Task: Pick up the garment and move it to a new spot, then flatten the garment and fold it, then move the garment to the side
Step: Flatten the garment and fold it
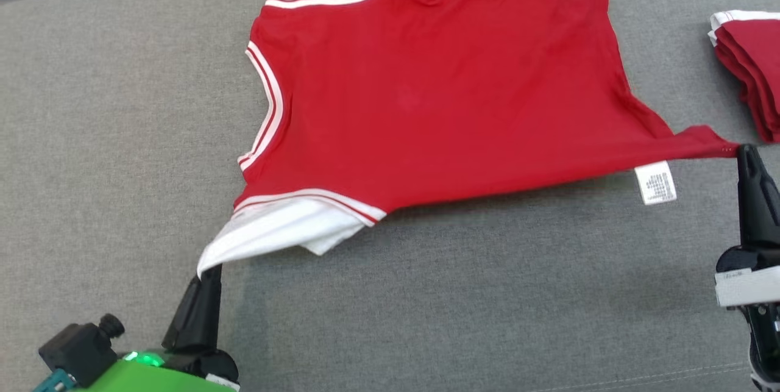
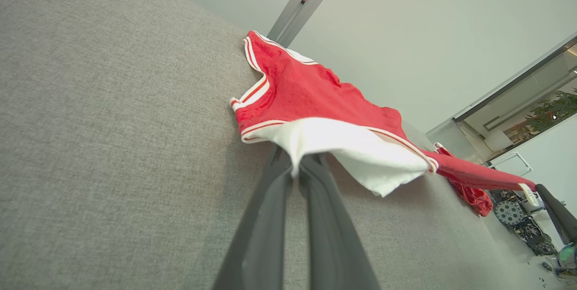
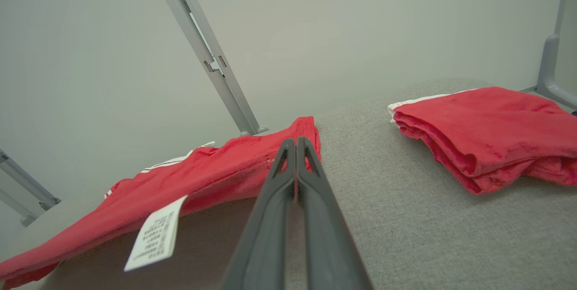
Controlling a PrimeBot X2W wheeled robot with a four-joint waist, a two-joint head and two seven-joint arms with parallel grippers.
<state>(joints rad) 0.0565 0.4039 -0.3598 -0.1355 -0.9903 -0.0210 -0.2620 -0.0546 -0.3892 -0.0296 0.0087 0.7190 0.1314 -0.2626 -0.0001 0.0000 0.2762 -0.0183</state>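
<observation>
Folded red stack [image 1: 752, 69] runs off the right edge; white label [image 1: 657, 183] illegible.

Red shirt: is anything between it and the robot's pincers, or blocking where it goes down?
Nothing visible. The left gripper pinches the red shirt by its white sleeve, the right gripper by its hem corner. A folded red pile lies on the grey surface to the right, apart from it.

A folded stack of red cloth with white trim [image 1: 752, 69] lies at the frame's right edge on the grey woven fabric surface [image 1: 122, 136]. A slanted grey metal post [image 3: 188, 10] rises at upper left of the right wrist view.
</observation>
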